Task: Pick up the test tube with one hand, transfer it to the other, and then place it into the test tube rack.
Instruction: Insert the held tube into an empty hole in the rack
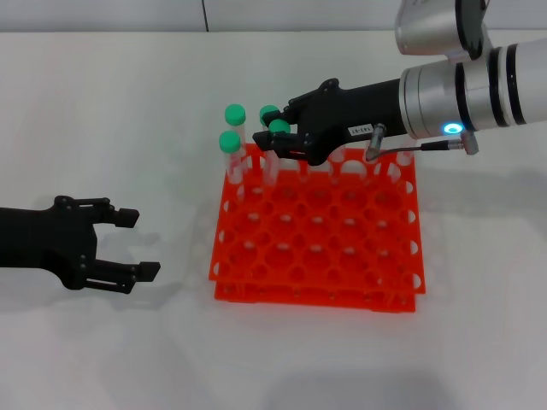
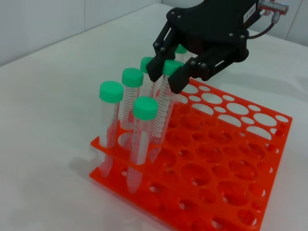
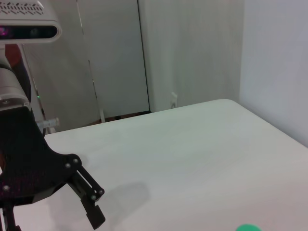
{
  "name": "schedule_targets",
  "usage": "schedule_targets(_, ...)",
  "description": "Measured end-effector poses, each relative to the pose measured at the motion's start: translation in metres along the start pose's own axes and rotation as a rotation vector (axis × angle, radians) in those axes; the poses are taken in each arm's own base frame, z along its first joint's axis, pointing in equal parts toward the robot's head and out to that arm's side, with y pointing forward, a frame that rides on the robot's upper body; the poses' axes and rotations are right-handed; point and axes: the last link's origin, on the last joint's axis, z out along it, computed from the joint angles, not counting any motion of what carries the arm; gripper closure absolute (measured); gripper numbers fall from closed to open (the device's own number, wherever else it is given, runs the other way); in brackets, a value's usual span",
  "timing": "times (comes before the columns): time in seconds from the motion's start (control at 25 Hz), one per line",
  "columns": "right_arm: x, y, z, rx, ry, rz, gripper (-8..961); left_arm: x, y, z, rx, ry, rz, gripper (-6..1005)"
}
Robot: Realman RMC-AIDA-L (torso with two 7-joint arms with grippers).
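The orange test tube rack (image 1: 342, 256) stands at the table's middle. My right gripper (image 1: 278, 139), black with a white label, hovers over the rack's far left corner and is shut on the test tube (image 2: 163, 103) just below its green cap (image 2: 172, 67). The tube hangs upright with its lower end down among the rack's holes. In the left wrist view the right gripper (image 2: 168, 76) has its fingers on both sides of that cap. My left gripper (image 1: 141, 243) rests low over the table left of the rack, open and empty.
Several other green-capped tubes (image 2: 111, 91) stand in holes at the rack's far left corner, close around the held one. Most of the rack's holes (image 1: 359, 231) hold nothing. A green cap (image 3: 248, 227) peeks in at the right wrist view's edge.
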Motion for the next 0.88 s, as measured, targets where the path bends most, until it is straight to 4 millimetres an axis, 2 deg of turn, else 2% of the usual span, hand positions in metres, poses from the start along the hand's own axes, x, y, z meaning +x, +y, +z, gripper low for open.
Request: schedule_targets(0.88, -0.0001, -0.0001, 0.0008, -0.002, 0.002, 0.003, 627, 0.0, 0.0, 0.0, 0.0, 0.0, 0.0, 115)
